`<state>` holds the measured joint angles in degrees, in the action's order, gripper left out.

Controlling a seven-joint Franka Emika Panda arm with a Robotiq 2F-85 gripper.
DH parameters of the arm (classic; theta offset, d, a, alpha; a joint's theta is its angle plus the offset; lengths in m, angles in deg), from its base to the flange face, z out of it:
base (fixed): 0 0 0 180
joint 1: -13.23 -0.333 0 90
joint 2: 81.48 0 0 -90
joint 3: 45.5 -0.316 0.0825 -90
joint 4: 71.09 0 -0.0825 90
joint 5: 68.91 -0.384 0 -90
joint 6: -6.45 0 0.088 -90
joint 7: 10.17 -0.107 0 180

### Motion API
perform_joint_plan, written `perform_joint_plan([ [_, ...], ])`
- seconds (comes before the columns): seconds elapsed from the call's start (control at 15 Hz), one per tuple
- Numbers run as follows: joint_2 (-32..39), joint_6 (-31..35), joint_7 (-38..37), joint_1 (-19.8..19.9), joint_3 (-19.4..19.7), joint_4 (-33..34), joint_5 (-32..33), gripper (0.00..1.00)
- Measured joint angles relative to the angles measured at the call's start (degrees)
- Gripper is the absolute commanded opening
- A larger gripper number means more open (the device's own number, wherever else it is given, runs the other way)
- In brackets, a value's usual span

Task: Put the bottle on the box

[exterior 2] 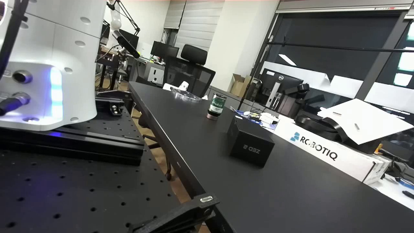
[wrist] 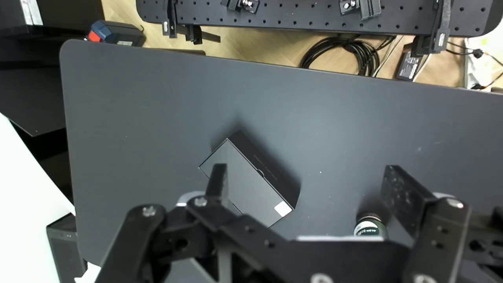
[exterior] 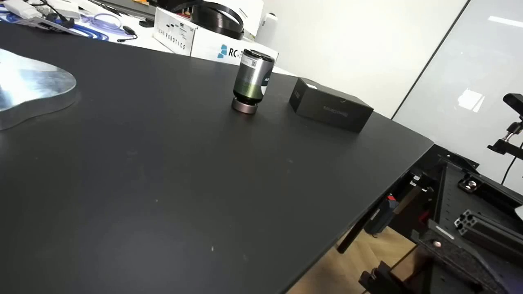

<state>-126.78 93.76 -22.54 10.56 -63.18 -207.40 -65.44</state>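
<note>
The bottle (exterior: 252, 77) stands upright on the dark table, silvery-grey with a green band and a reddish base; it also stands in an exterior view (exterior 2: 216, 105). In the wrist view the bottle (wrist: 369, 227) is partly hidden behind the gripper body. The black box (exterior: 333, 107) lies flat on the table beside the bottle, apart from it; it also shows in an exterior view (exterior 2: 250, 139). In the wrist view the box (wrist: 251, 179) is partly covered by a finger. My gripper (wrist: 307, 177) is wide open and empty, high above the table; neither exterior view shows it.
White Robotiq boxes (exterior: 216, 45) stand behind the table's edge, near cables. A shiny transparent slab (exterior: 36, 87) lies on the table. The robot base (exterior 2: 48, 64) stands on a perforated black plate (exterior 2: 81, 191) alongside the table (wrist: 157, 98).
</note>
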Motion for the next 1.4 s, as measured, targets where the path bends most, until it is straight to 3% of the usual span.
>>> perform_joint_plan([
  [0.2, 0.53, 6.36, -1.55, 0.67, 0.68, -2.41, 0.68, 1.0],
  [0.6, 10.35, 30.31, -6.29, 7.14, 4.43, -9.33, 4.16, 1.0],
  [0.8, 19.91, 39.02, -12.67, 11.63, 4.53, -7.97, 4.83, 1.0],
  [1.0, 30.84, 39.85, -20.96, 14.61, 1.74, -1.54, 4.59, 1.0],
  [1.13, 37.92, 38.12, -28.51, 12.72, 1.31, 4.28, 4.57, 1.0],
  [1.4, 47.87, 36.87, -43.81, 4.73, 2.53, 14.2, 3.6, 1.0],
])
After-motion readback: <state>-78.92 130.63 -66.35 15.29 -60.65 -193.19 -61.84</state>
